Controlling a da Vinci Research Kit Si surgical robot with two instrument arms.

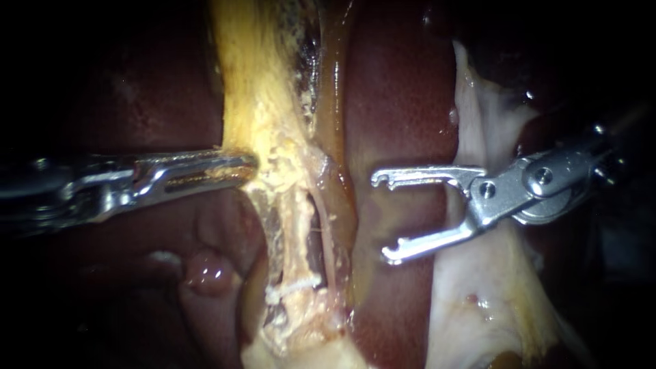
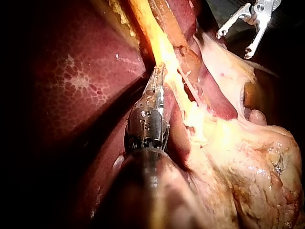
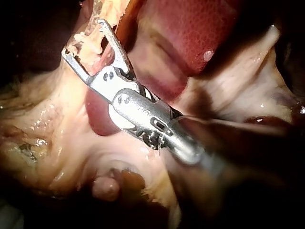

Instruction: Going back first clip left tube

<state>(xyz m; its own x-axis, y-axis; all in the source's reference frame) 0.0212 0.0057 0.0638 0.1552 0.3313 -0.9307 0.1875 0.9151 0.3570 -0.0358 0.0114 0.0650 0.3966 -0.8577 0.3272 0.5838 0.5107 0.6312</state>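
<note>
Centrally in the endoscope view, a pale, stringy tube (image 1: 299,225) runs from the middle down toward 6 o'clock, with dark gaps showing on either side of it. Near its lower end a thin whitish band (image 1: 294,288) crosses it; whether this is a clip cannot be told. Which of the strands is the left tube is not clear either. Above the tube, a column of yellow tissue (image 1: 253,82) rises toward 12 o'clock, crumbly and ragged where it meets the tube.

At 9 o'clock the left instrument (image 1: 249,166) reaches in level, its jaws closed together on the edge of the yellow tissue just above the tube. The left wrist view shows the same instrument (image 2: 159,71) with its tip pressed into that yellow strand.

At 3 o'clock the right instrument (image 1: 383,217) hangs apart from the tube, its jaws spread wide and empty, hooked tips pointing toward the tube, over the dark red liver (image 1: 403,102). Behind it lies a sheet of white membrane (image 1: 478,301).
</note>
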